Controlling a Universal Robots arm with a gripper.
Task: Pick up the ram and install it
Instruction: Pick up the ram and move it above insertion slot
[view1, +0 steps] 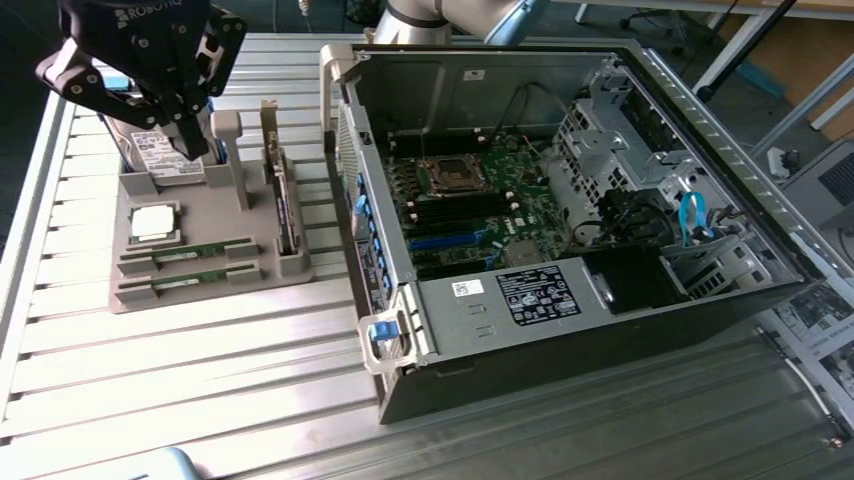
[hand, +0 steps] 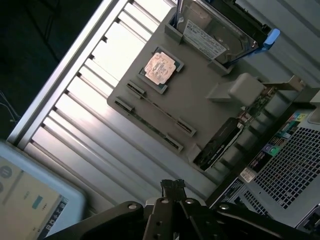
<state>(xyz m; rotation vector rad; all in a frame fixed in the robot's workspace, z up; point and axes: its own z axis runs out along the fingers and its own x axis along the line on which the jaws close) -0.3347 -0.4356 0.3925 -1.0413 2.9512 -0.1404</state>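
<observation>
Gripper (view1: 198, 148) — fingers clenched, empty, above grey tray (view1: 214, 225). Ram (view1: 187, 252) edge-up in slot — risk: an off-centre descent likely clips stick or neighbouring processor (view1: 154, 222).

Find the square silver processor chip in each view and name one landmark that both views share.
Exterior view: the processor chip lies in the grey holder toward the exterior view's left, between the hard drive and the ram sticks.
Wrist view: the processor chip sits in its square pocket, between the hard drive and the ram sticks.
Shared landmark: the hard drive's white label.
</observation>
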